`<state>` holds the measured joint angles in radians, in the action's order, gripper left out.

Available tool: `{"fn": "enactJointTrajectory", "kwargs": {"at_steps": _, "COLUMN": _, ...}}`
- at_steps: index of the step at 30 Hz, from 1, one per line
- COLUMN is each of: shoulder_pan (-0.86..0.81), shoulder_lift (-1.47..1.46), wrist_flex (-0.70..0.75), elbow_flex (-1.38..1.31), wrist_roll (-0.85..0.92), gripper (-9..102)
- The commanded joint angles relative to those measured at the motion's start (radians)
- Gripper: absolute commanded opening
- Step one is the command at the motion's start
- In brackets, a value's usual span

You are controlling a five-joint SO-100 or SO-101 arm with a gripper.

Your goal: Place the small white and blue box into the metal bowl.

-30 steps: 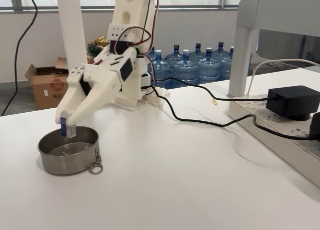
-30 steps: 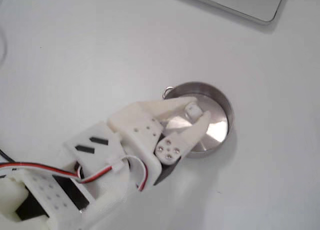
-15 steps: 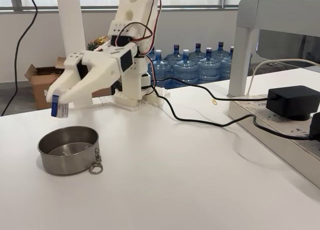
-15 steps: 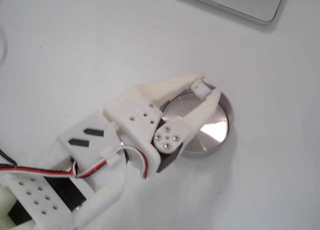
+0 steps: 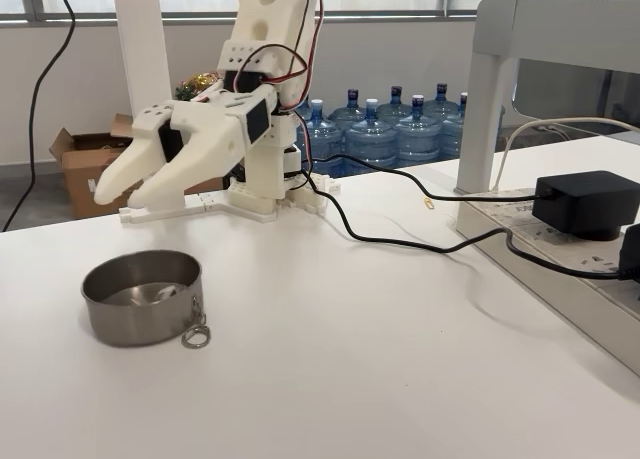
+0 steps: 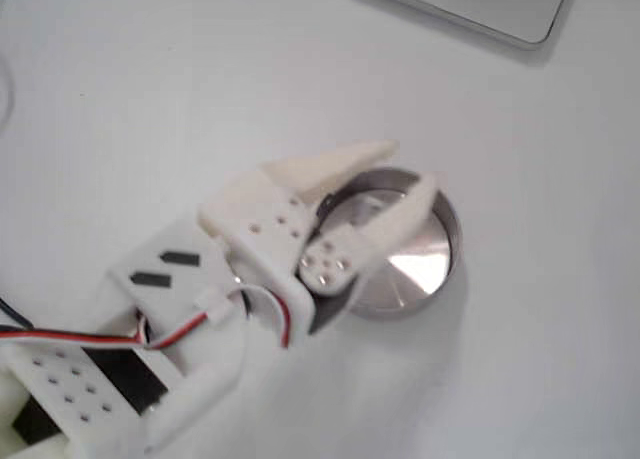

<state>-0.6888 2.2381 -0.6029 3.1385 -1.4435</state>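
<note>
White gripper (image 5: pixel 118 192) parted and empty, raised above metal bowl (image 5: pixel 143 312) on white table (image 5: pixel 380 359); small white and blue box (image 5: pixel 160 292) lying inside bowl.

The claw (image 5: pixel 122 191) has opened, dropping the small white and blue box (image 5: pixel 163 292) into the metal bowl (image 5: pixel 145 298).

— What does the arm look like?
— A white printed-plastic arm (image 5: pixel 262 89) with black servo blocks set in its joints, and red, black and white wires looping along it.
— And the gripper?
— A white two-finger gripper (image 6: pixel 412 166) with tapered pointed fingers (image 5: pixel 118 179); four small screws ring its pivot.
</note>
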Motion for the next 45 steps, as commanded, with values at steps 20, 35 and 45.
{"fn": "enactJointTrajectory", "kwargs": {"at_steps": 20, "shoulder_pan": 0.827, "shoulder_lift": 0.238, "wrist_flex": 0.170, "elbow_flex": 0.054, "wrist_roll": 1.632, "gripper": -4}}
{"fn": "enactJointTrajectory", "kwargs": {"at_steps": 35, "shoulder_pan": 0.859, "shoulder_lift": 1.243, "wrist_flex": 1.644, "elbow_flex": 0.094, "wrist_roll": 1.408, "gripper": -4}}
{"fn": "enactJointTrajectory", "kwargs": {"at_steps": 45, "shoulder_pan": 0.847, "shoulder_lift": 1.272, "wrist_flex": 1.660, "elbow_flex": 0.092, "wrist_roll": 1.410, "gripper": -4}}
